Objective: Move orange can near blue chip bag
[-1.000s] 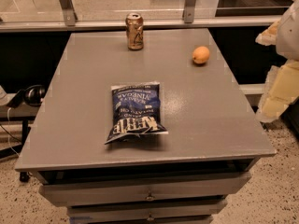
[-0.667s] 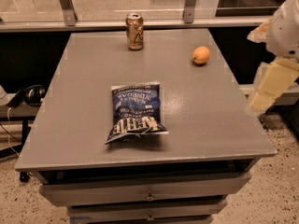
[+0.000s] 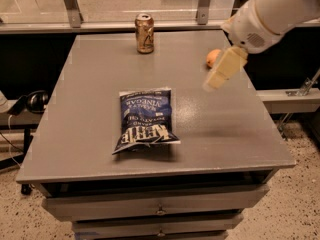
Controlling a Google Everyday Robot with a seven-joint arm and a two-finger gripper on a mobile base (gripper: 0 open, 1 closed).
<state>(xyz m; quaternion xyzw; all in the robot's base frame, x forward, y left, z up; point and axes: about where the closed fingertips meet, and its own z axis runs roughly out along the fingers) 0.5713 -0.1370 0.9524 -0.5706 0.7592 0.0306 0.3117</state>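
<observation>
Your gripper hangs above the table, beyond the blue chip bag and off to its right side in the picture, at the end of the white arm that comes in from the upper right corner. If it is open or closed I cannot tell; it looks to carry nothing. Just behind the gripper, also right of the bag and farther back, lies a round orange fruit; this is not your target. The orange can stands upright far behind the bag, well apart from it, close to the back edge of the table and almost straight in line with the bag's long axis. So from the gripper, you find the can away to the left in the picture and a little farther back than the fruit. Its long axis is vertical, so I judge a grasp from the side fits well. The bag lies flat, with its long axis going from front to back. Its white block letters are upside down for the camera: the big word seems to be "KETTLE", and a smaller line seems to end in "VINEGAR". On the can you see only a dark emblem, no text I can read.
</observation>
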